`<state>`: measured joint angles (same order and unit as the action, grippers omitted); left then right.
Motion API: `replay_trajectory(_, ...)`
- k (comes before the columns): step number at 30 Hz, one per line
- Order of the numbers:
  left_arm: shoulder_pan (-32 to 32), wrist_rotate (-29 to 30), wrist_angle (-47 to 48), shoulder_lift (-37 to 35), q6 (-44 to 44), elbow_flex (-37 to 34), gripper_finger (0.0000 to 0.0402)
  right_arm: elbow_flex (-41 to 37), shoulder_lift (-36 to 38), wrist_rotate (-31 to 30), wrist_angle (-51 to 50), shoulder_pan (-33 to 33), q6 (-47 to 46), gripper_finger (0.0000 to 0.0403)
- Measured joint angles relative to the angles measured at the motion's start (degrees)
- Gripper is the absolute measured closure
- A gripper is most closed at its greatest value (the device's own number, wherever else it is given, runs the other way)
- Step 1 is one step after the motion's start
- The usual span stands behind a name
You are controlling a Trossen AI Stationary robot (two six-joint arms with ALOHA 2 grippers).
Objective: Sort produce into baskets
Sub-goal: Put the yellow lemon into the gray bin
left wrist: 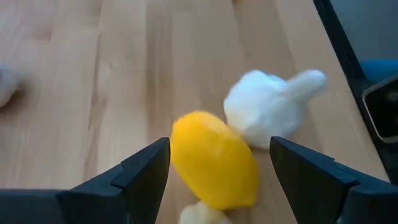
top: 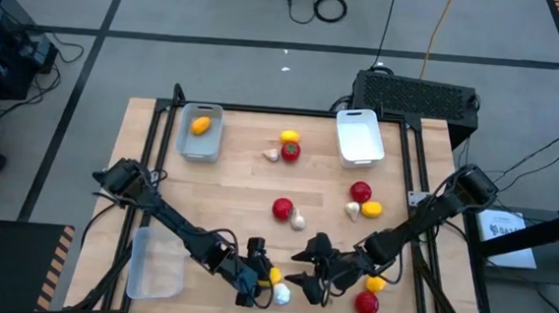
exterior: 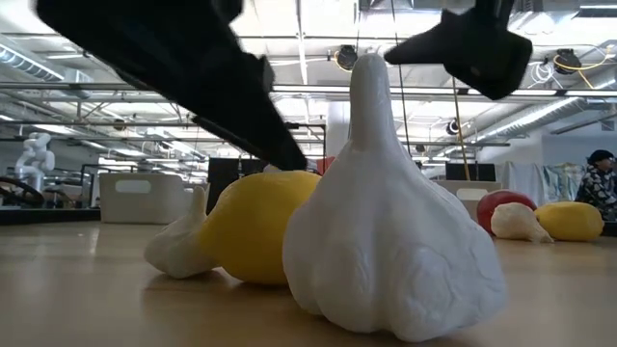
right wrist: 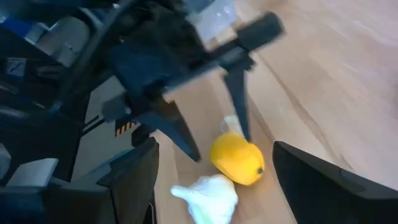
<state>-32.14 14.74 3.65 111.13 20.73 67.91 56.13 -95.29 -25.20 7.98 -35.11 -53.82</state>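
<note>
Down at the near table edge, left gripper (top: 255, 271) open, fingers either side of a lemon (left wrist: 214, 158), not clamped. Garlic bulb (left wrist: 264, 112) touches that lemon. Right gripper (top: 311, 273) open, empty, just beside. Grey basket (top: 198, 146) holds one lemon (top: 200, 125); white basket (top: 359, 138) far right; clear basket (top: 157, 262) near left. Other red pieces, lemons and garlic scattered mid-table.
</note>
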Motion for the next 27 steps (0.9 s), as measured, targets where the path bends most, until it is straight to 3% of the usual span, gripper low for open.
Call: replay_trajectory(27, 2.6, -2.1, -0.9, 5.1, -2.1, 0.1, 0.0118, 1.4, 0.0, -0.1, -0.2, -0.1, 2.0, 0.0101)
